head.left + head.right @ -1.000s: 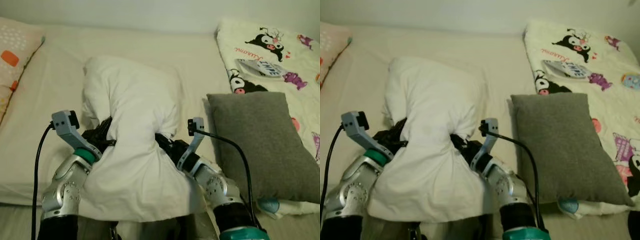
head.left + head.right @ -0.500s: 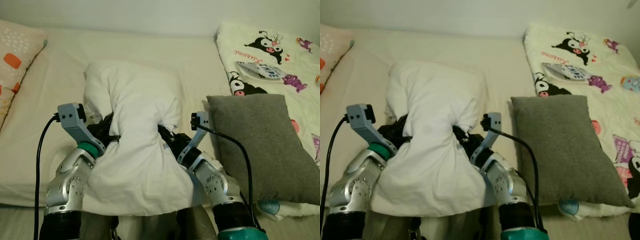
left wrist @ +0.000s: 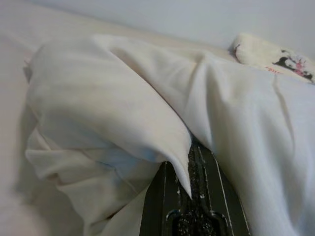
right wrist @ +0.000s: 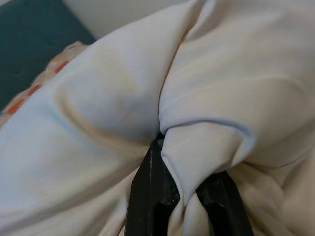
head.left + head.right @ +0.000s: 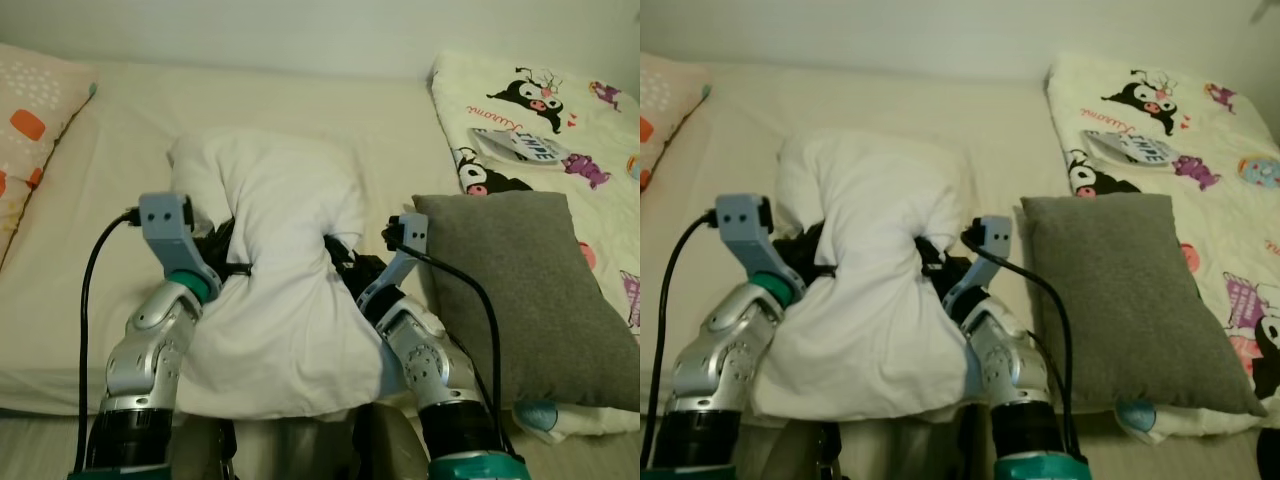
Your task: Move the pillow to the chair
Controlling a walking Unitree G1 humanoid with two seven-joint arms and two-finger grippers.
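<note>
We have the white pillow (image 5: 275, 280) pinched between our two grippers at the near edge of the bed (image 5: 110, 150), its middle squeezed narrow so that it bulges above and below the grip. Our left gripper (image 5: 228, 262) presses into the pillow's left side, and in the left wrist view its fingers (image 3: 197, 196) are closed on a fold of the cover. Our right gripper (image 5: 340, 262) presses in from the right, and in the right wrist view its fingers (image 4: 152, 196) pinch a tuck of fabric between them. The pillow's lower end hangs over the bed's edge between our arms. A grey cushion (image 5: 520, 280) lies just right of our right arm, a cartoon-print quilt (image 5: 540, 110) beyond it, and a spotted pillow (image 5: 30, 130) at far left.
</note>
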